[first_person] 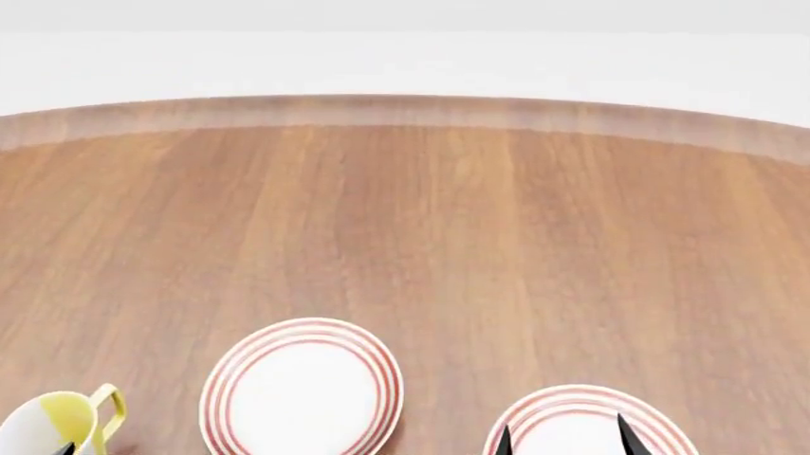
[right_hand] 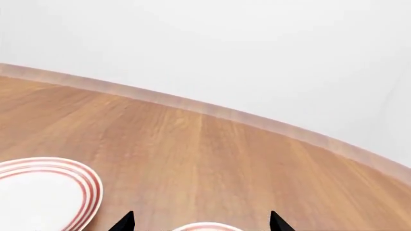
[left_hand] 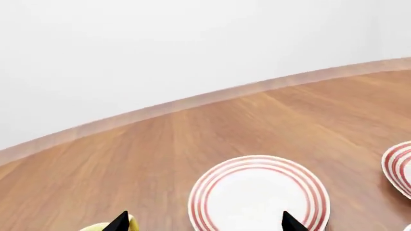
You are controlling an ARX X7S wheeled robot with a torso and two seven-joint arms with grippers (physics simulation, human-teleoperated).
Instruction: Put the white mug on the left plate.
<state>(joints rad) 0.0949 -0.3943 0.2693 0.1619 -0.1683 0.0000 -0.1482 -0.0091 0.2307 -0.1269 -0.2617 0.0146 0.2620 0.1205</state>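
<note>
The white mug is out of view in every frame. The left plate (first_person: 302, 389), white with thin red rings, lies on the wooden table near its front; it also shows in the left wrist view (left_hand: 257, 195) and the right wrist view (right_hand: 45, 192). My left gripper (left_hand: 205, 226) is open and empty, with one fingertip over that plate and the other by a white-and-yellow mug. My right gripper (first_person: 563, 438) is open and empty above the right plate (first_person: 589, 422), and it shows open in the right wrist view (right_hand: 201, 224) too.
A white-and-yellow mug (first_person: 57, 422) with a yellow handle stands left of the left plate; its edge shows in the left wrist view (left_hand: 103, 225). The right plate also shows in the left wrist view (left_hand: 398, 168). The round wooden table (first_person: 418, 218) stretches back to a white wall.
</note>
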